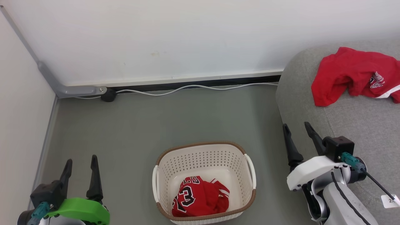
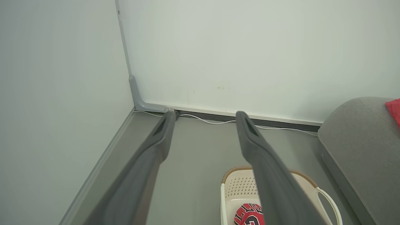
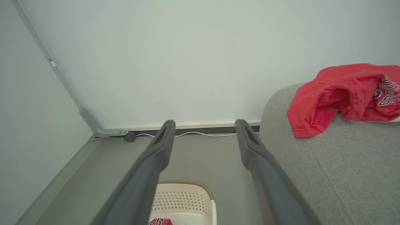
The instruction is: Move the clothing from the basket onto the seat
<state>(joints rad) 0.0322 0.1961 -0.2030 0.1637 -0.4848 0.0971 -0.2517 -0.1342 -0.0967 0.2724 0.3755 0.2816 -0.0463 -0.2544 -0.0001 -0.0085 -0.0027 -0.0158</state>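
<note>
A cream perforated basket [image 1: 204, 156] with a brown rim stands on the grey floor, low in the middle of the head view. A crumpled red garment with a black "23" [image 1: 200, 197] lies in it. A second red garment [image 1: 353, 75] lies spread on the grey seat [image 1: 359, 125] at the right. My left gripper [image 1: 80, 164] hangs open and empty to the left of the basket. Open and empty too, my right gripper [image 1: 297, 128] hovers by the seat's left edge, right of the basket. The wrist views show the basket [image 2: 240, 184] [image 3: 184, 197] low between the fingers.
White walls meet in a corner at the back left. A white cable [image 1: 193, 88] and a grey conduit [image 1: 75, 90] run along the skirting. Bare grey floor [image 1: 156, 118] lies between the basket and the wall.
</note>
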